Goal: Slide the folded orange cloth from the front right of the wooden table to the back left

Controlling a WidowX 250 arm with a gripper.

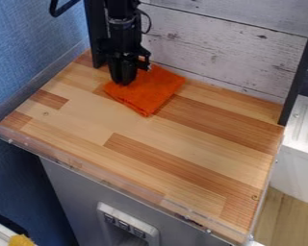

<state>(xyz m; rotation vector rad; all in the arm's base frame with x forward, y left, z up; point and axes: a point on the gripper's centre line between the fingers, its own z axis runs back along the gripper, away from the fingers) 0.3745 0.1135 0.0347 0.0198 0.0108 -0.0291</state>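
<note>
Black arm (122, 24) held steeply above the orange cloth (155, 91)

The arm is seen coming from behind the cloth, with its wrist (121, 47) set above and behind the cloth's far left part. The black gripper (123, 83) is pointed almost straight down and is placed at the cloth's left side. Whether the cloth is touched cannot be told.

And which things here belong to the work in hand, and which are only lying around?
In the work:
orange cloth, on the wooden tabletop
black gripper, at the cloth's upper left part

Only around:
yellow item, bottom left corner, unclear what
white panel, low on the grey front
</note>
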